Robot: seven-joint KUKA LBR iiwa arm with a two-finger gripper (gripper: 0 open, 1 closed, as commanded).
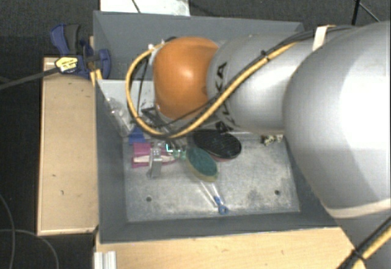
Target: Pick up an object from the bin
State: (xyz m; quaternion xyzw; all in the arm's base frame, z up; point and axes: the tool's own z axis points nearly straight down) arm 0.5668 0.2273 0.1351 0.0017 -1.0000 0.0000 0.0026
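The arm (317, 109) reaches into the bin (256, 194) from the right. Its hand (157, 158) is low at the left of the floor, touching or just beside a pink block (141, 153); I cannot tell whether the hand is spread or closed. A green oval brush (202, 164) lies close on the right. The block looks squat, its long axis seemingly left-right in the view. Best to settle squarely across its short sides, clear of the brush.
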